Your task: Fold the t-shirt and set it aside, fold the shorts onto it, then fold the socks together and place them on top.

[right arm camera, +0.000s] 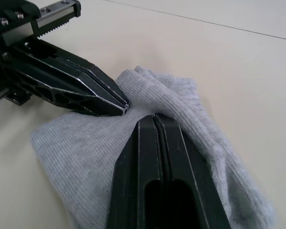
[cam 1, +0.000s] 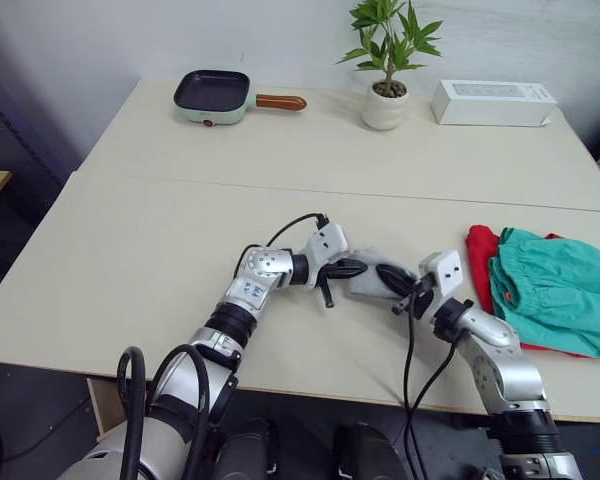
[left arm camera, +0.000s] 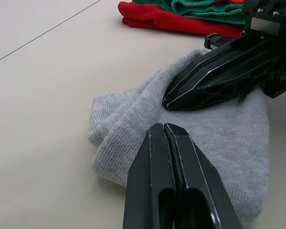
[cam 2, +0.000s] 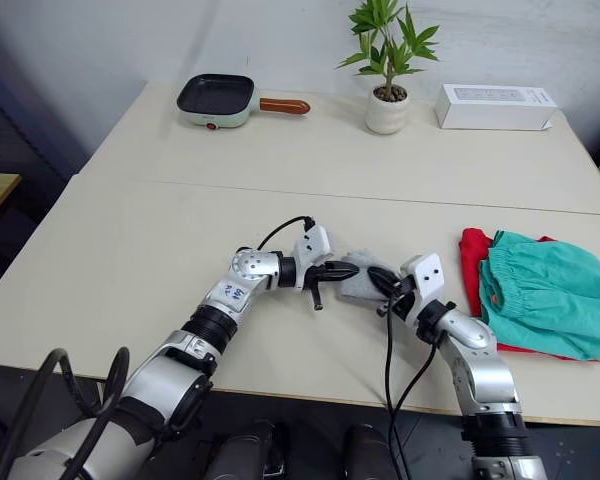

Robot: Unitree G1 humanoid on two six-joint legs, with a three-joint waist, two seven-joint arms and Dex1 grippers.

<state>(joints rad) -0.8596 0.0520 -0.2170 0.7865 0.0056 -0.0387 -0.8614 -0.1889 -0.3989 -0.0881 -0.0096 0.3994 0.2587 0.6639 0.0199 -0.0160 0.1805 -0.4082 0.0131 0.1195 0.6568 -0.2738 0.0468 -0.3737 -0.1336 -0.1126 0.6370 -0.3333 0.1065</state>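
While both closed grippers touch, socks (left arm camera: pixel 133 124) lie beneath.

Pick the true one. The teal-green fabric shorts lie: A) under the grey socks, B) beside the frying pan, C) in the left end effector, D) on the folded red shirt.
D: the teal-green fabric shorts rest on the folded bright red t-shirt, whose edge shows beneath them.

The light grey socks (left arm camera: pixel 219 143) lie flat, stacked in a soft bundle. Near them, the folded red t-shirt (cam 1: pixel 480 262) rests with the teal-green shorts (cam 1: pixel 560 290) folded on top of it.
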